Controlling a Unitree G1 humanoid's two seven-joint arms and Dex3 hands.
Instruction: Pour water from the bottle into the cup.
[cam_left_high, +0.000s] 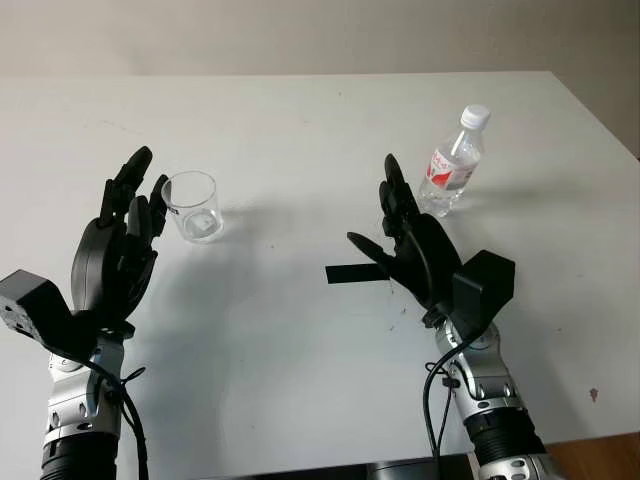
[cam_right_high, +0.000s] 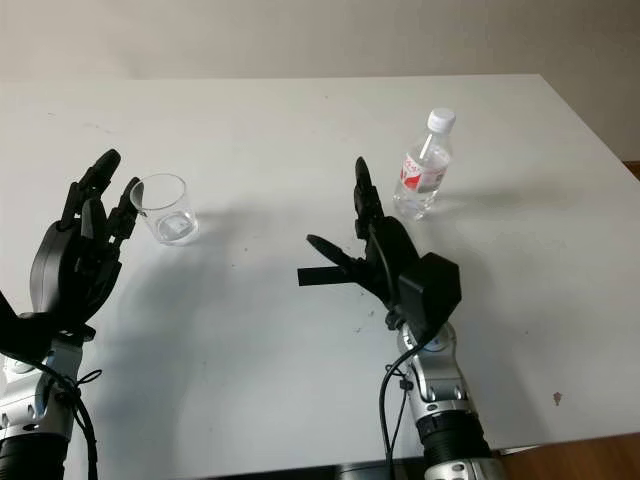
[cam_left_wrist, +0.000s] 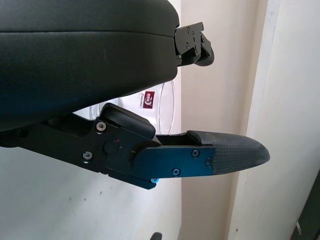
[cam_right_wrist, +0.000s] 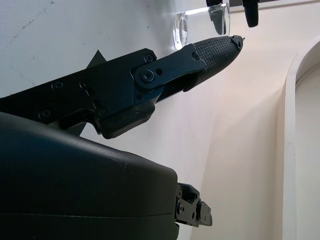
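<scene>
The clear plastic water bottle with a white screw cap (cam_left_high: 452, 170) is seen standing upright on the white worktop (cam_left_high: 300, 130). A red and white label is wrapped round its middle, but the writing on it is too small to be read. The water level inside cannot be made out.

The clear, round drinking cup (cam_left_high: 193, 206) is placed well to the left of the bottle, also upright on the worktop. In the left wrist view a small red and white sticker (cam_left_wrist: 148, 100) is seen on the cup (cam_left_wrist: 162, 112) wall; its lettering cannot be read, and most of the cup is hidden there behind the hand's black shell.

The left hand (cam_left_high: 125, 235) is held open just left of the cup, fingers pointing up and away, nothing grasped. Whether a fingertip touches the cup cannot be told.

The right hand (cam_left_high: 405, 240) is held open just left of and nearer than the bottle, apart from it, holding nothing. A strip of black tape (cam_left_high: 350, 273) on the worktop is partly covered by this hand's thumb.
</scene>
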